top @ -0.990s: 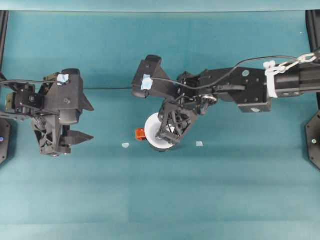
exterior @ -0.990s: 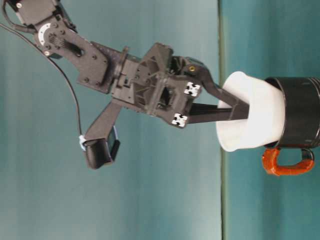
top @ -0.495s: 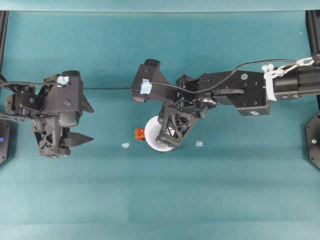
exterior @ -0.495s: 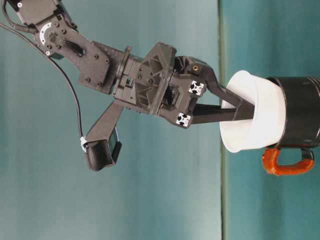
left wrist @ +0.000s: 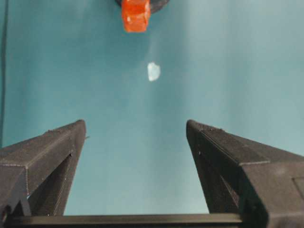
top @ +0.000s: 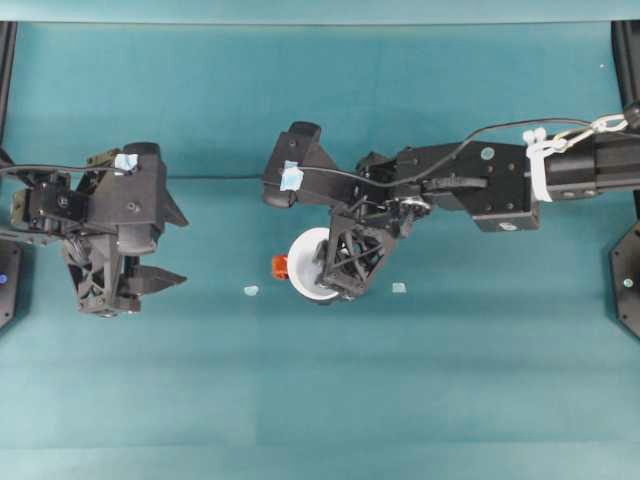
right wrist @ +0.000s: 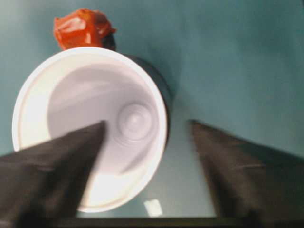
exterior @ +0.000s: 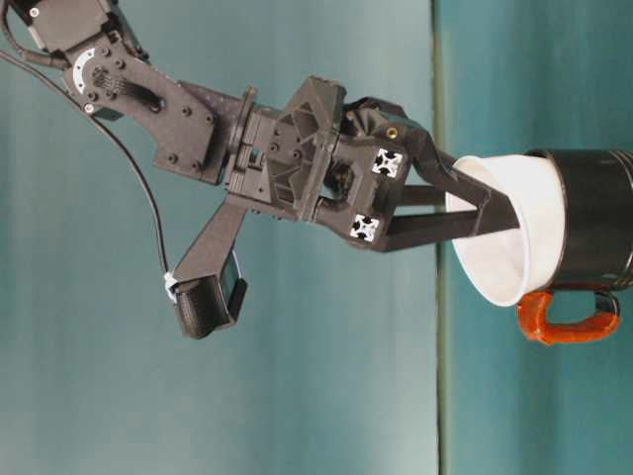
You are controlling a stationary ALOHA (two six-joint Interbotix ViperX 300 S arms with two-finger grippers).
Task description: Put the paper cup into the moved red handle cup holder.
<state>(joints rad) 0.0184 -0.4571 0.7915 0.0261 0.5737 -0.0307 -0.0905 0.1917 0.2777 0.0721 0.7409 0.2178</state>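
The white paper cup [top: 305, 265] [exterior: 524, 237] [right wrist: 95, 118] sits in the black cup holder [exterior: 593, 228], leaning a little, its rim still above the holder's rim. The holder's red handle [top: 280, 266] [exterior: 564, 322] [right wrist: 83, 28] [left wrist: 135, 14] points toward the left arm. My right gripper [top: 342, 285] [exterior: 495, 203] [right wrist: 147, 124] is open over the cup, one finger inside it, the other outside past the wall, neither pressing on it. My left gripper [top: 178, 247] [left wrist: 135, 126] stands open and empty to the left, well apart from the holder.
Two small pale scraps lie on the teal table, one left of the holder [top: 251, 291] [left wrist: 153, 71] and one to its right [top: 399, 288]. Black frame posts [top: 628, 280] stand at the table's left and right edges.
The right gripper's fingers have spread apart and let go of the cup's wall. The cup has sunk deeper into the holder and tipped slightly. The left arm has not moved.
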